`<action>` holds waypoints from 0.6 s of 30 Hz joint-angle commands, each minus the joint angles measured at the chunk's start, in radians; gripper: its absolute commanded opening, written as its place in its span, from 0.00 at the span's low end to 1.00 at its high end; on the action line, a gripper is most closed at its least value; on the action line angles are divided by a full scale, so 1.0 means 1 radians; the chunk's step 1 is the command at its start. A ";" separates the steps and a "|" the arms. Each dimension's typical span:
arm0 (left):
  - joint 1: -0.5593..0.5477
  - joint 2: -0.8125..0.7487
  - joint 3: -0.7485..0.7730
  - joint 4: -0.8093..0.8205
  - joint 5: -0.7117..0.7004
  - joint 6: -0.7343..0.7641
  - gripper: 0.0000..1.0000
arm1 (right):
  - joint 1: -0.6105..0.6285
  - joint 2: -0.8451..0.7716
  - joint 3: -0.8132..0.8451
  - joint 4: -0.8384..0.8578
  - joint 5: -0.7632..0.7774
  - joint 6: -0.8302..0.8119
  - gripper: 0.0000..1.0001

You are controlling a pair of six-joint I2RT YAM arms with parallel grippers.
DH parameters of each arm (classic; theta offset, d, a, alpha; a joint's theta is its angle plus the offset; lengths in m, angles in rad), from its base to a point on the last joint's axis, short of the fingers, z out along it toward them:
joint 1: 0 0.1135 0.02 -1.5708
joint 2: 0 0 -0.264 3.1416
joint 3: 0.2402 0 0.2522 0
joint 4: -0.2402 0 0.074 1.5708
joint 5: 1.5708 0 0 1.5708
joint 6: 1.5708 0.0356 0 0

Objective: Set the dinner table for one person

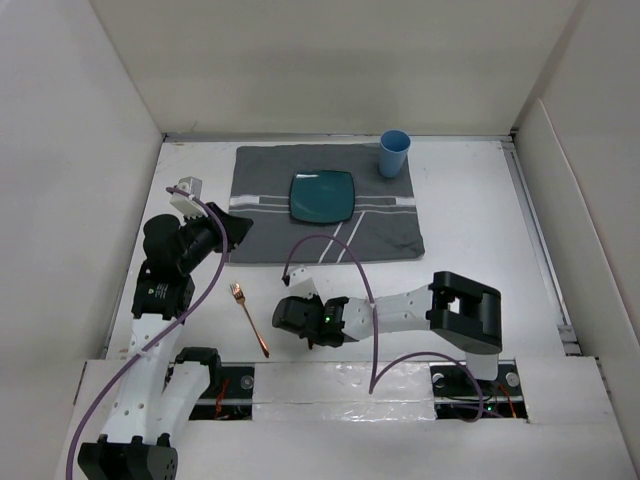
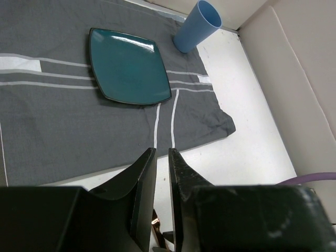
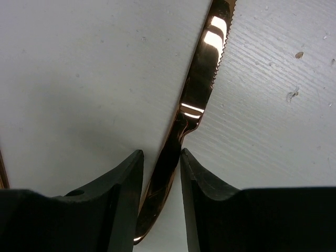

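On the table, the right jaws sit loose around the knife; the left jaws are barely apart, empty. Squeezing crooked could flick it away

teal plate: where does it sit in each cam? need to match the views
Top external: teal plate in the middle of the grey placemat, upper centre of the picture.
Left wrist: upper left of centre, on the same placemat.
Right wrist: not in it; only the white table and a copper knife.
Shared landmark: blue cup at the placemat's far right corner, in the top and left wrist views only.
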 commanded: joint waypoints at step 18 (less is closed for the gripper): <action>0.004 -0.019 0.005 0.022 -0.013 0.002 0.13 | -0.012 0.035 -0.098 0.052 0.048 0.128 0.29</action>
